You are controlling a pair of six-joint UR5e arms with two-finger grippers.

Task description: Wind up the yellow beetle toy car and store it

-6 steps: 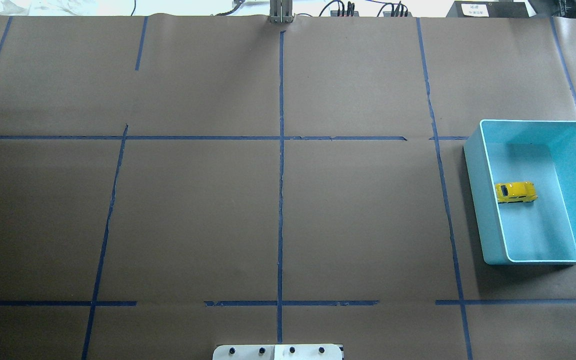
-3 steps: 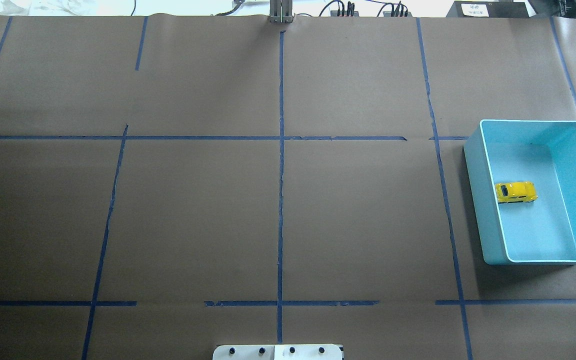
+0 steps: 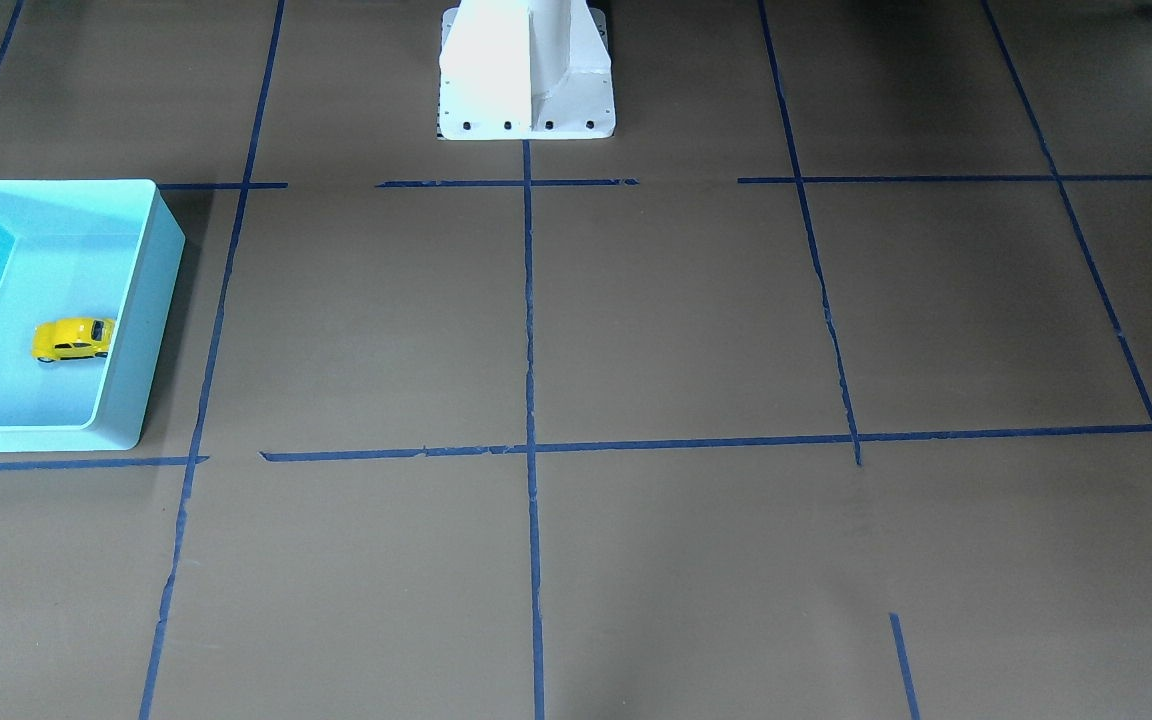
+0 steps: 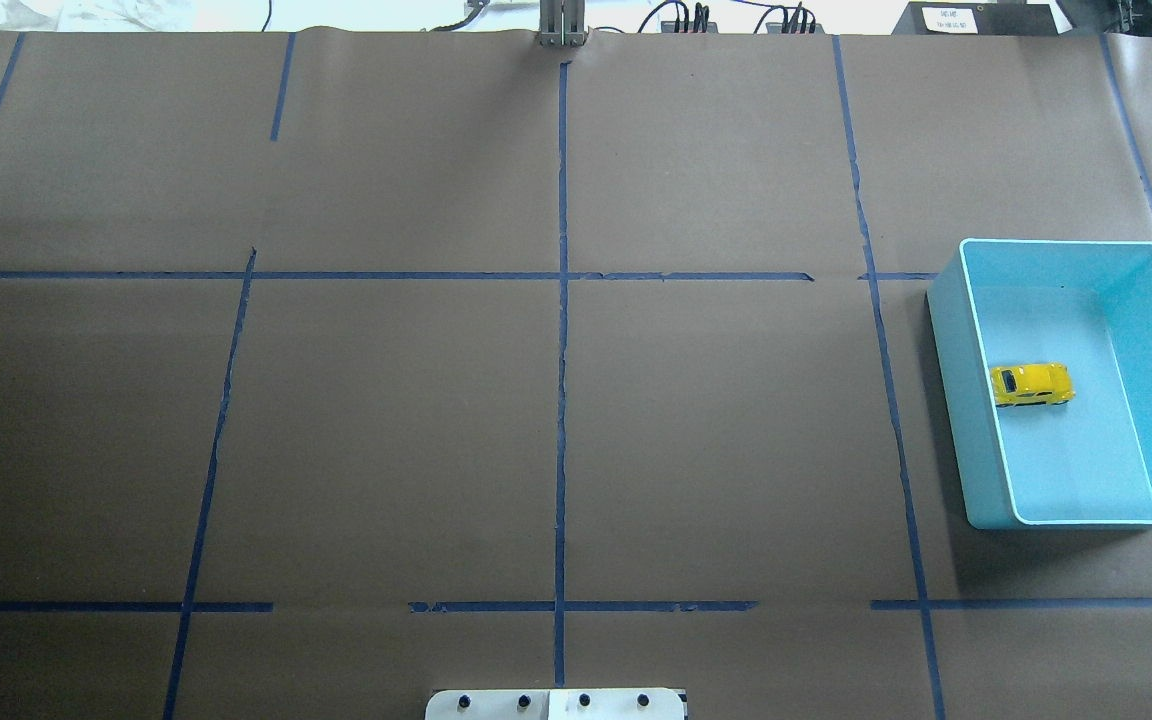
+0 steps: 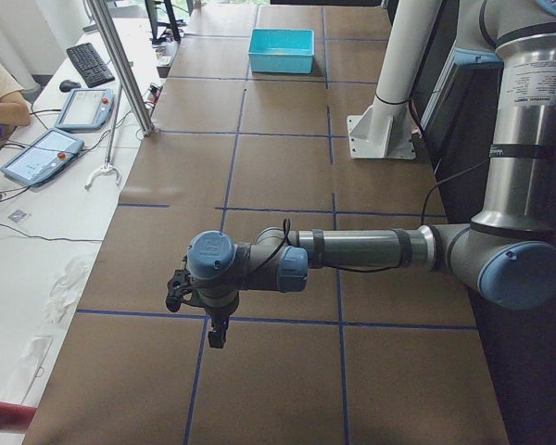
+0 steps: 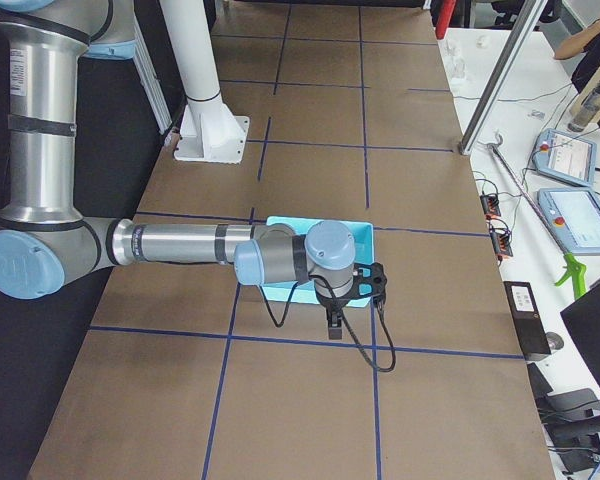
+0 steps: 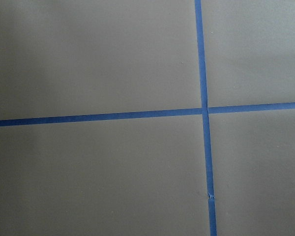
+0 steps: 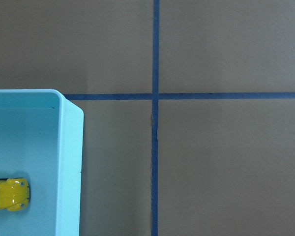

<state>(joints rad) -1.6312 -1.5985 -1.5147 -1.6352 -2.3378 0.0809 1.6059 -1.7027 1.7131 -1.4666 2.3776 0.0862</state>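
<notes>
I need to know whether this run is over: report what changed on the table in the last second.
The right gripper pulled away: a second ago its fingertips showed at the overhead view's right edge, by the right side of the turquoise bin; now they are out of that view. No grasp or release shows. The yellow beetle toy car stayed where it was inside the bin, which did not shift.

You'll find the yellow beetle toy car [image 4: 1032, 384] upright on its wheels on the floor of the turquoise bin [image 4: 966, 390]. It is small, bright and rounded with dark windows, one end just beside the bin wall nearest the desk's middle.
</notes>
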